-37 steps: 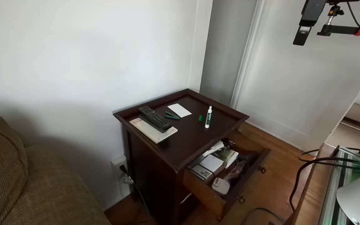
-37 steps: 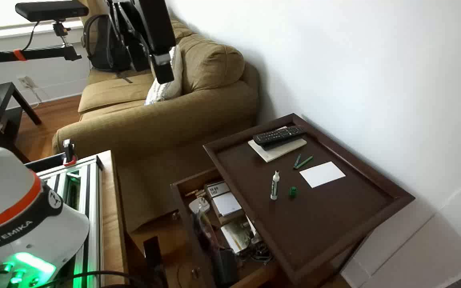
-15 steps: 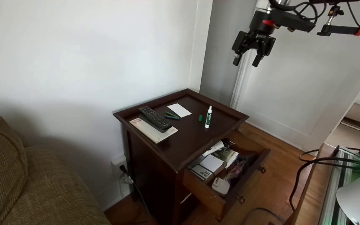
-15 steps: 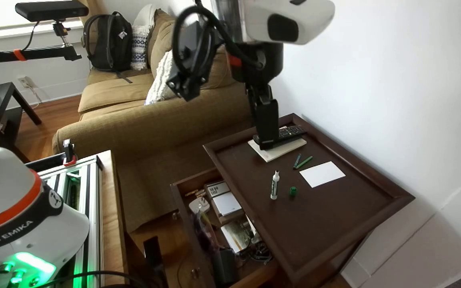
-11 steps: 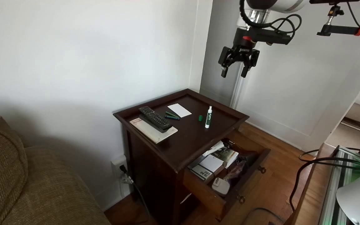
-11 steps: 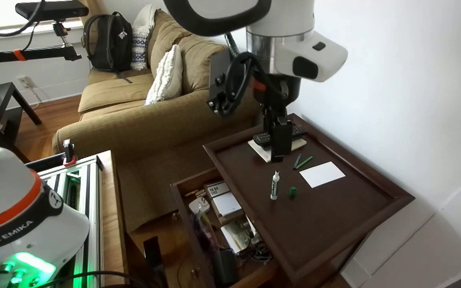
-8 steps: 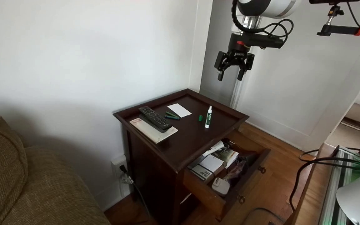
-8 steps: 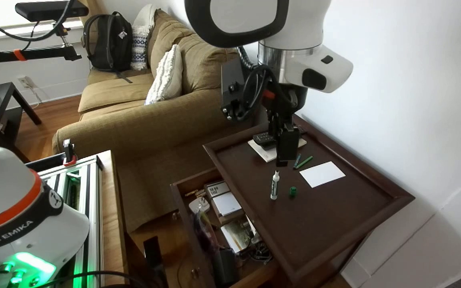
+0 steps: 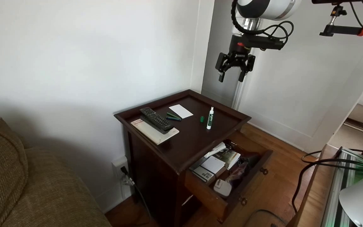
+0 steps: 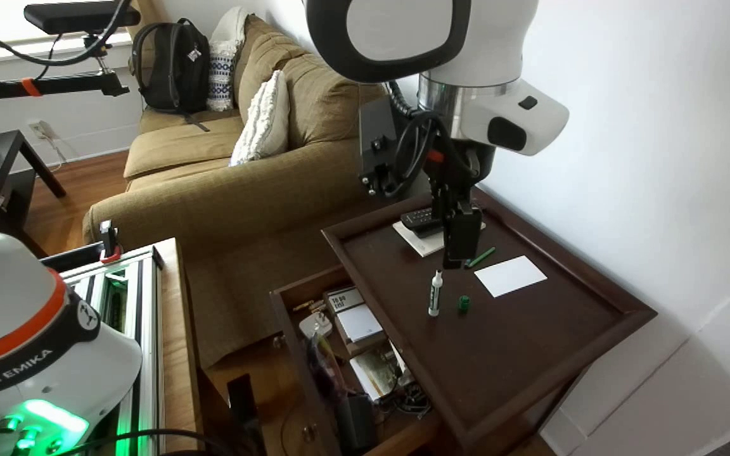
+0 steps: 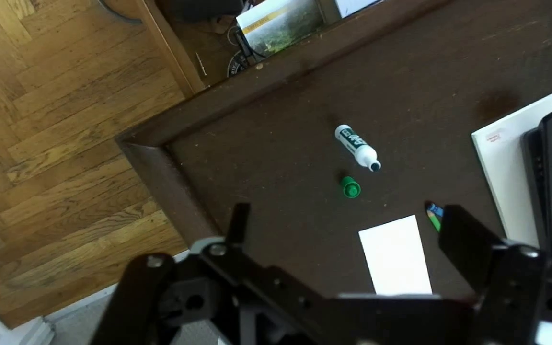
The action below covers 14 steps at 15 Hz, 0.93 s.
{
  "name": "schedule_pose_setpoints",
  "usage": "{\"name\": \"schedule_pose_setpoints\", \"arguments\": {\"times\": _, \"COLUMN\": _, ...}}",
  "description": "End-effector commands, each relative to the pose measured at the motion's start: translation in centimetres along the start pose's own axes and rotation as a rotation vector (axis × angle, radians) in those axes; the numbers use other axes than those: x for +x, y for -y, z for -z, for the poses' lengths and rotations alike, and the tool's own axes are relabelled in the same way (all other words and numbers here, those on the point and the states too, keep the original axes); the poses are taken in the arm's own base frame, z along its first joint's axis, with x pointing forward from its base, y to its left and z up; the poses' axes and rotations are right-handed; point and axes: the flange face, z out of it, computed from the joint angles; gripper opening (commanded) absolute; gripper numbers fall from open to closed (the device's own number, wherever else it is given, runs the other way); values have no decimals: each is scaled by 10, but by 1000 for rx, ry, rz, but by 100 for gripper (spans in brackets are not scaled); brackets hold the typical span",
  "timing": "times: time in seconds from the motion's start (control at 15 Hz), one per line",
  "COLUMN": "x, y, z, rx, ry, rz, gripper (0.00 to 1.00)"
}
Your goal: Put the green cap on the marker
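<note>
Over the dark table (image 9: 187,145) your gripper (image 9: 231,78) hangs, jaws wide and empty, likely ready to grab. The marker (image 9: 210,118) stands upright, tip up, probably so you can press down. In an exterior view, the green cap (image 9: 202,119) sits just left of it; I can't tell which end is up.

Arm (image 10: 495,38): I reach in from the top of both exterior views.
Wrist (image 9: 235,43): mine points downward.
Gripper (image 9: 231,77): I hang it in midair, jaws spread.
Fingers (image 11: 238,224): my two stand well apart.
Base (image 10: 42,342): I glow green there, in an exterior view.
</note>
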Motion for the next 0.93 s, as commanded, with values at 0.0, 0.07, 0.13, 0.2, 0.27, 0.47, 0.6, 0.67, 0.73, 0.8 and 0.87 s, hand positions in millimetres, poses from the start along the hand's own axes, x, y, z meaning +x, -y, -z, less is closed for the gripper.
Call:
{"name": "schedule_pose_setpoints", "arguments": {"times": 0.0, "x": 30, "y": -4, "z": -34, "rx": 7, "ry": 38, "rz": -32, "gripper": 100}}
{"name": "schedule_pose_setpoints", "arguments": {"times": 0.07, "x": 36, "y": -3, "z": -44, "rx": 2, "ry": 49, "rz": -36, "gripper": 100}}
{"name": "schedule_pose_setpoints", "arguments": {"times": 0.13, "x": 41, "y": -1, "z": -53, "rx": -2, "ry": 60, "rz": -37, "gripper": 100}}
{"name": "schedule_pose_setpoints", "arguments": {"times": 0.2, "x": 47, "y": 1, "z": -65, "rx": -7, "ry": 68, "rz": -36, "gripper": 100}}
{"name": "schedule_pose_setpoints", "arguments": {"times": 0.27, "x": 51, "y": 3, "z": -73, "rx": -9, "ry": 76, "rz": -43, "gripper": 100}}
{"name": "schedule_pose_setpoints", "arguments": {"times": 0.47, "x": 65, "y": 9, "z": -101, "rx": -13, "ry": 95, "rz": -61, "gripper": 100}}
{"name": "schedule_pose_setpoints", "arguments": {"times": 0.6, "x": 73, "y": 11, "z": -117, "rx": -22, "ry": 100, "rz": -64, "gripper": 100}}
{"name": "schedule_pose_setpoints", "arguments": {"times": 0.67, "x": 76, "y": 12, "z": -124, "rx": -23, "ry": 103, "rz": -64, "gripper": 100}}
{"name": "schedule_pose_setpoints", "arguments": {"times": 0.73, "x": 80, "y": 11, "z": -132, "rx": -21, "ry": 105, "rz": -66, "gripper": 100}}
{"name": "schedule_pose_setpoints", "arguments": {"times": 0.8, "x": 82, "y": 13, "z": -138, "rx": -16, "ry": 109, "rz": -69, "gripper": 100}}
{"name": "schedule_pose_setpoints", "arguments": {"times": 0.87, "x": 86, "y": 14, "z": -143, "rx": -12, "ry": 109, "rz": -72, "gripper": 100}}
